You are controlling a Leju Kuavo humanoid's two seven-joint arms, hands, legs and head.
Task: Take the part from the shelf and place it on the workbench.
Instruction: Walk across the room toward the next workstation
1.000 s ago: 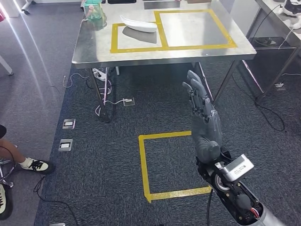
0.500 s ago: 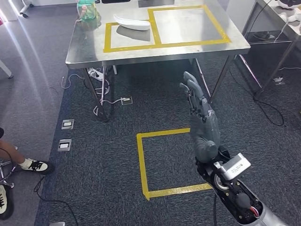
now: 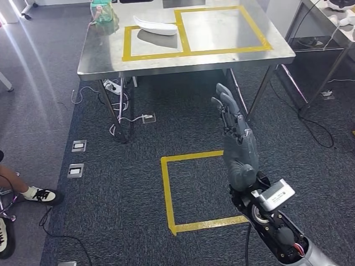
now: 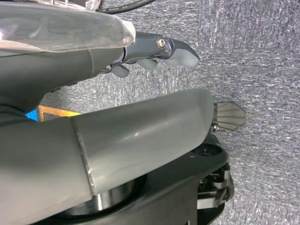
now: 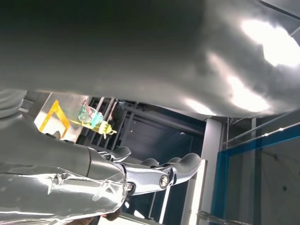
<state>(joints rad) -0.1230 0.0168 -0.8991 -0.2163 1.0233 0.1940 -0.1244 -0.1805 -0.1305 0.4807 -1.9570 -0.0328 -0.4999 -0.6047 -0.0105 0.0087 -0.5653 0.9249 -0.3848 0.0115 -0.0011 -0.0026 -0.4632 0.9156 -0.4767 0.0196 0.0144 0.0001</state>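
White curved elongated part (image 3: 156, 25) on steel workbench (image 3: 184, 60), right robot hand (image 3: 238, 145) spread, empty.

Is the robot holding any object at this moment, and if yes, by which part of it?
Nothing is held. The right hand is raised with its fingers extended and apart, empty. The left hand also shows straight fingers with nothing in them. The white part lies on the workbench.

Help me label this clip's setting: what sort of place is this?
Probably a robotics lab or test workshop: a steel workbench marked with yellow tape rectangles, a taped square on grey carpet, and loose cables under the bench.
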